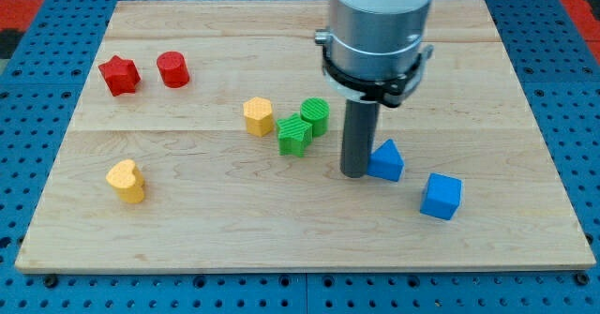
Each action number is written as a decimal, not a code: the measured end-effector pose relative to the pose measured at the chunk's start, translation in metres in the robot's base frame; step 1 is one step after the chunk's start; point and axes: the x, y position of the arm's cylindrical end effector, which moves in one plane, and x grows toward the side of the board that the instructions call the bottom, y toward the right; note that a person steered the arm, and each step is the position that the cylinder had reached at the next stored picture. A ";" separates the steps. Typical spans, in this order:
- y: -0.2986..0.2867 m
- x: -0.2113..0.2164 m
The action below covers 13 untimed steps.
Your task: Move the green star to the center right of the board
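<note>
Green star [293, 135] sitting mid-board, touching the green cylinder [316, 115], yellow block [259, 116] just left. No gripper here, just my tip [354, 173] in motion right of it against the blue triangle [385, 160]. Probably light, rigid, slidey; best pushed from its left face

silver cylinder, black clamp ring, dark rod ending in my tip [354, 174]

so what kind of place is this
Probably a robotics lab bench: a wooden board on blue pegboard, small blocks like the green star, and my tip beside the blue triangular block.
</note>
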 end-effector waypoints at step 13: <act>-0.025 -0.135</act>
